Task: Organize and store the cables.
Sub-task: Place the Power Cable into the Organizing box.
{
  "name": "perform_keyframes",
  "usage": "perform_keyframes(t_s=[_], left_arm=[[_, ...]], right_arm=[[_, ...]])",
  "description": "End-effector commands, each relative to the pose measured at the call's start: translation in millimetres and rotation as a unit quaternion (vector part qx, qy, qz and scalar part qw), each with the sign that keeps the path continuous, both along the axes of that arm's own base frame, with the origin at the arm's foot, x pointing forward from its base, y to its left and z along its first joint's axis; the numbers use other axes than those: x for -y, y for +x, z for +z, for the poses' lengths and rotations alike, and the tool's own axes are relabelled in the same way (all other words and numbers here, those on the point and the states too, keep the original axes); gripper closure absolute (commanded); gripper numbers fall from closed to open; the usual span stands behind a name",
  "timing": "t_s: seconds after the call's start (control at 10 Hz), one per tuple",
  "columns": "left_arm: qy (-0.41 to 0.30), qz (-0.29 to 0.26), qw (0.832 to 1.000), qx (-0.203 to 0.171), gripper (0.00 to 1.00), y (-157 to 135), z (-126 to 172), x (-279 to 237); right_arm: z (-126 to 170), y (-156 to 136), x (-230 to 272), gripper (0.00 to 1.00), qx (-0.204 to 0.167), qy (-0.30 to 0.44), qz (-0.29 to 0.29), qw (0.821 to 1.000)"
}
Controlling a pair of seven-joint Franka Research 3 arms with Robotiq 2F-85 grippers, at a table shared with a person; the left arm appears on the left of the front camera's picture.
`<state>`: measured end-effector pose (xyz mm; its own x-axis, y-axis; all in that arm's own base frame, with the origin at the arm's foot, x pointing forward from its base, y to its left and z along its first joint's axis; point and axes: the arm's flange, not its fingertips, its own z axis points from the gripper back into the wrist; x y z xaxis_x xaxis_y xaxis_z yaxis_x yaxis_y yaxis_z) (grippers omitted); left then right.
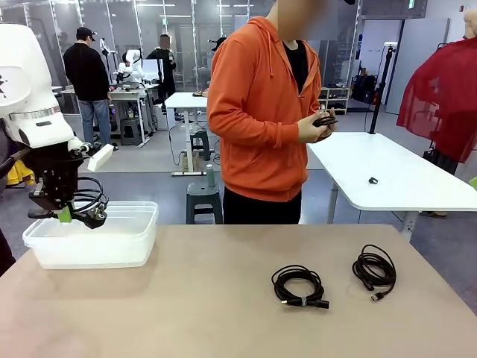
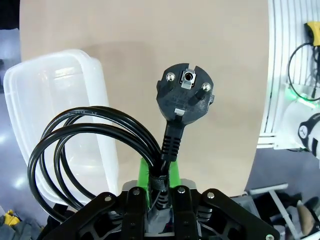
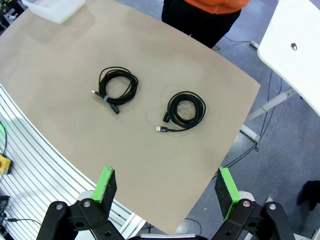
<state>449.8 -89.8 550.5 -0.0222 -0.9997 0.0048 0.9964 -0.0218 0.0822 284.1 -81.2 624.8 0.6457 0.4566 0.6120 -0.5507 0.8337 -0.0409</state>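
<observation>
The tan table (image 1: pixel 223 313) carries a clear tub (image 1: pixel 97 246). Far to the tub's right, across the table, a person (image 1: pixel 257 112) in an orange hoodie holds a black coil (image 1: pixel 324 121) in both hands. High over the table, short of the tub, your left gripper (image 1: pixel 63 212) is pinching a looped power cable (image 2: pixel 100 125), with its round plug (image 2: pixel 185 92) standing up past the fingers. Your right gripper (image 3: pixel 167 187) hangs well right of the tub, fingers spread wide and nothing between them. Well right of the tub lie the nearer cable (image 1: pixel 299 286) and, beyond it, the farther cable (image 1: pixel 374 270), coiled and apart.
</observation>
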Motion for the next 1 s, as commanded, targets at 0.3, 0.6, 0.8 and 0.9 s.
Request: perform_keyframes(t_s=[0.3, 0.6, 0.8, 0.9], left_arm=[[0.022, 0.019, 0.999, 0.027, 0.83, 63.5, 6.9, -58.4], [0.01, 0.03, 0.999, 0.02, 0.83, 110.1, -8.9, -87.2], [0.015, 0.04, 0.999, 0.012, 0.83, 136.9, -27.9, -96.2], [0.021, 0.053, 0.998, 0.001, 0.83, 147.7, -37.3, -97.4]], right_arm=[[-0.6, -0.9, 1.0, 0.0, 0.0, -0.001, 0.001, 1.0], [-0.6, -0.9, 1.0, 0.0, 0.0, -0.001, 0.001, 1.0], [-0.6, -0.9, 1.0, 0.0, 0.0, -0.001, 0.001, 1.0], [-0.6, -0.9, 1.0, 0.0, 0.0, -0.001, 0.001, 1.0]])
